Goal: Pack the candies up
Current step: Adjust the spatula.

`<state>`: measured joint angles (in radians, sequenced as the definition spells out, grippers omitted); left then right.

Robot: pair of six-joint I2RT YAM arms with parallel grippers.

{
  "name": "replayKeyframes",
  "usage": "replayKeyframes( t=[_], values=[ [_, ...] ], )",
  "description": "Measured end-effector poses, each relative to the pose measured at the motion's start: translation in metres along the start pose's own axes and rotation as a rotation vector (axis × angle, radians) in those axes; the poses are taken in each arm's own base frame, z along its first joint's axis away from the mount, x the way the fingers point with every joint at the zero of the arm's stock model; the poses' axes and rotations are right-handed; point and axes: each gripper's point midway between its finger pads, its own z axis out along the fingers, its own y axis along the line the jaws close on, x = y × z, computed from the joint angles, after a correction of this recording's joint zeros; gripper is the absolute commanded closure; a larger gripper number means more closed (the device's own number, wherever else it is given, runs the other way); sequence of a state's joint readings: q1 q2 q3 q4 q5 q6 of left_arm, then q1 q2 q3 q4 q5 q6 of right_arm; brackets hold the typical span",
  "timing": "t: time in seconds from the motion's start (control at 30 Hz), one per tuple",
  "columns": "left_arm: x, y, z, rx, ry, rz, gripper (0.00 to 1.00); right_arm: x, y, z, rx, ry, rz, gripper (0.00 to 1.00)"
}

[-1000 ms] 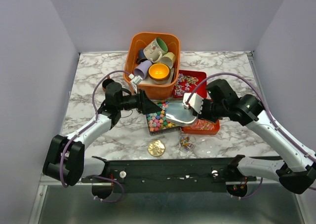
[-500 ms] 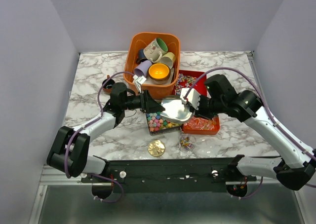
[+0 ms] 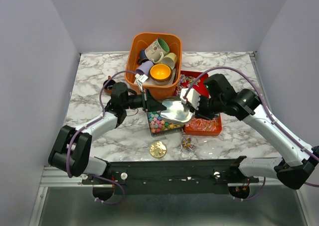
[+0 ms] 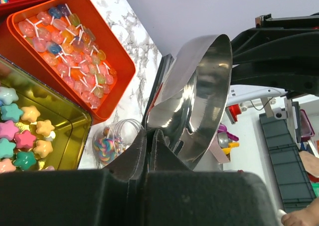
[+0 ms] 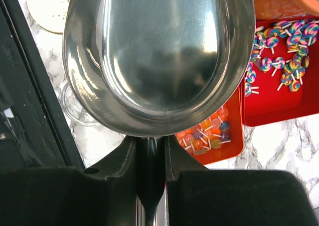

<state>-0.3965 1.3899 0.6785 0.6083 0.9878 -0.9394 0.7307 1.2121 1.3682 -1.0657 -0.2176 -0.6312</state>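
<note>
**Candies.** Pastel star sweets (image 4: 20,136) lie in a gold tin (image 3: 167,128) at table centre. Stick lollipops (image 4: 75,52) fill an orange tray (image 3: 215,132) at the tin's 3 o'clock. Swirl lollipops (image 5: 279,42) sit in a red tray (image 3: 200,78) at 1 o'clock.

**Tool.** A steel scoop (image 3: 175,111) hangs over the tin.
- Right gripper (image 3: 192,100): clamped on the scoop's handle.
- Left gripper (image 3: 160,106): pinched closed on the scoop's rim, reaching in from 9 o'clock.

**Views.** Only the wrist views resolve the star shapes and swirls.

**Lettering.** The print on the mugs (image 3: 157,49) in the orange bin (image 3: 135,47), at 12 o'clock, is too small to read.
</note>
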Motion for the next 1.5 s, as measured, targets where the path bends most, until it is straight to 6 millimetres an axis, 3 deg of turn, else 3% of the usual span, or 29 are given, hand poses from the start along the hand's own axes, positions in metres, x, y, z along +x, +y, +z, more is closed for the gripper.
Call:
replayKeyframes(
  t=[0.27, 0.37, 0.4, 0.43, 0.5, 0.67, 1.0, 1.23, 1.5],
  values=[
    [-0.001, -0.003, -0.001, 0.008, -0.001, -0.026, 1.0, 0.001, -0.002, 0.0, 0.001, 0.002, -0.02, 0.99],
    [-0.001, -0.004, -0.001, 0.011, 0.0, -0.031, 1.0, 0.002, -0.001, 0.001, 0.005, -0.004, -0.026, 0.83],
    [-0.001, -0.005, -0.002, 0.011, 0.0, -0.031, 1.0, 0.003, -0.001, 0.002, 0.01, -0.01, -0.031, 0.67],
    [-0.001, -0.006, -0.002, 0.014, 0.003, -0.032, 1.0, 0.004, -0.001, 0.003, 0.015, -0.017, -0.035, 0.62],
    [-0.001, -0.006, -0.002, 0.016, 0.004, -0.035, 1.0, 0.005, 0.0, 0.003, 0.026, -0.03, -0.046, 0.54],
    [-0.002, -0.008, -0.005, 0.023, -0.001, -0.037, 1.0, 0.008, -0.001, 0.007, 0.06, -0.066, -0.086, 0.44],
    [0.008, 0.005, -0.015, 0.0, -0.012, -0.113, 1.0, 0.008, -0.001, -0.003, 0.166, -0.196, -0.155, 0.42],
    [0.005, 0.006, -0.019, -0.002, -0.03, -0.153, 1.0, 0.029, 0.004, 0.011, 0.15, -0.188, -0.149, 0.42],
    [-0.001, 0.004, -0.023, 0.005, -0.044, -0.181, 1.0, 0.032, 0.001, 0.022, 0.136, -0.213, -0.154, 0.43]
  ],
)
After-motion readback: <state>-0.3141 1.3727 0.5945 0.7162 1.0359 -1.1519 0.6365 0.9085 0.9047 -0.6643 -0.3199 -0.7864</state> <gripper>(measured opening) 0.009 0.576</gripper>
